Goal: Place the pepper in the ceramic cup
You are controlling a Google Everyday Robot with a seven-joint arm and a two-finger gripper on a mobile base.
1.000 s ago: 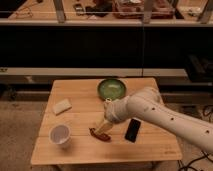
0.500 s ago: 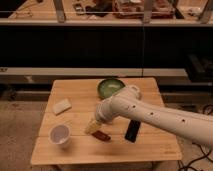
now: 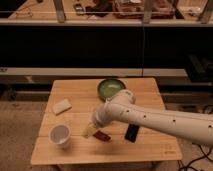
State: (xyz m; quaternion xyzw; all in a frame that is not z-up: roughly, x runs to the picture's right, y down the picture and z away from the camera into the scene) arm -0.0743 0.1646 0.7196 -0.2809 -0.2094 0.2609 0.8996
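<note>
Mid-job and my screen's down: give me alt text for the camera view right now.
The white arm reaches in from the right and its gripper hangs open well above the wooden table, just left of the dark red pepper and right of the ceramic cup. A green bowl, a pale block and a black slab also sit on the table.

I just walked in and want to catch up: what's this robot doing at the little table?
The robot's white arm reaches across the wooden table. Its gripper is well above the table, between the ceramic cup and the pepper. The gripper is open and holds nothing. The dark red pepper lies on the tabletop below it, near a black flat slab, so it is not yet in the upright cup. A green bowl and a pale block sit farther back.
</note>
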